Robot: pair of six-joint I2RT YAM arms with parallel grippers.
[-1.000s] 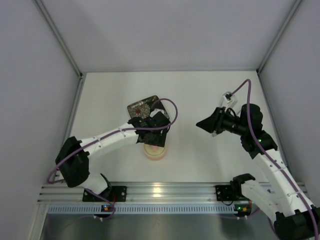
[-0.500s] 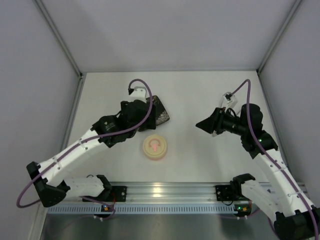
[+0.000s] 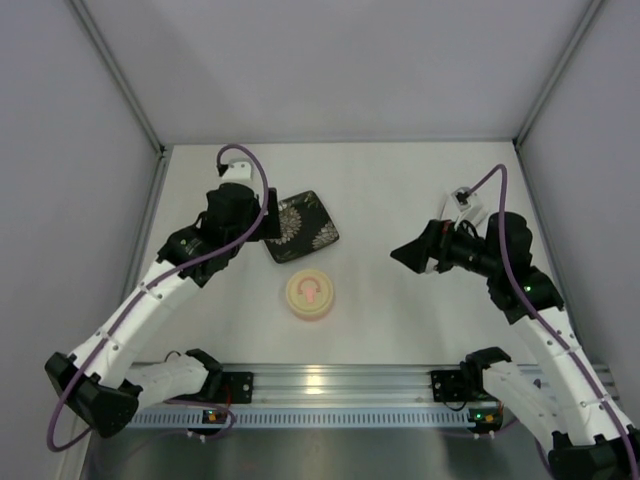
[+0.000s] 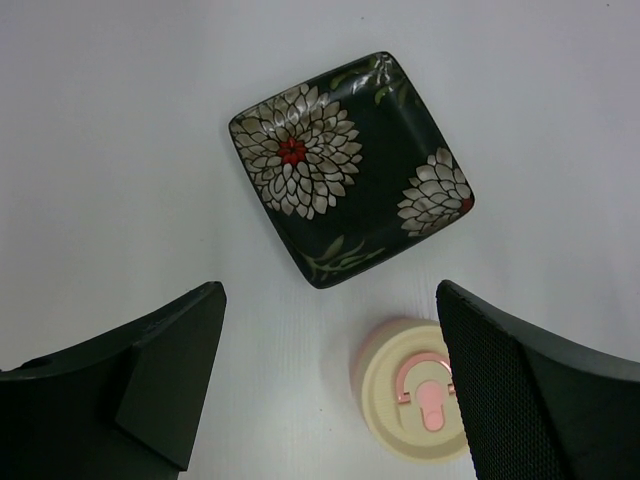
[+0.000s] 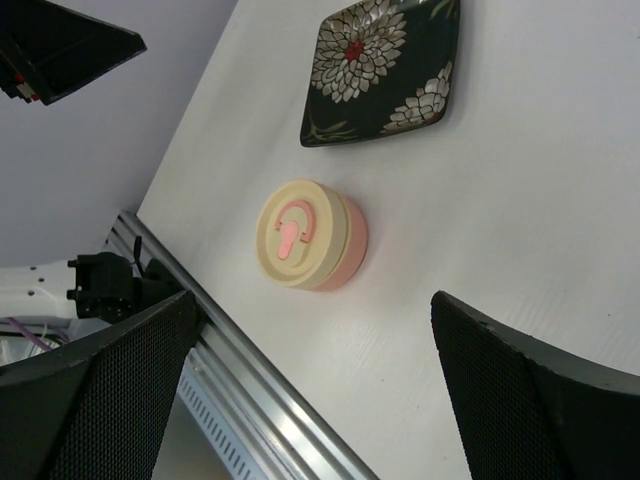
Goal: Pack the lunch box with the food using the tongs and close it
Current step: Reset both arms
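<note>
**Overhead and wrist views of the packing cell.** The lunch box sat on the tabletop between the two arms. It was just in front of the black floral plate and not touching it. Its cream lid, with the pink mark uppermost, lay seated flat on the pink rim, so the container read as closed.

The plate was bare. No food showed on it or elsewhere on the tabletop, and the tongs appeared in no view. With the lid on, it could not be told whether the food lay inside the box.

The left tool hung in the air by the plate's left side, its fingers spread wide with nothing between them. The right tool was raised to the right of the box and well apart from it. It was likewise released and empty, and angled so that its camera took in both box and plate.

Judged from this layout, both tools stood clear because nothing on the tabletop called for a grip. The task appeared to be at or near its end, with only the whereabouts of the tongs unsettled.
</note>
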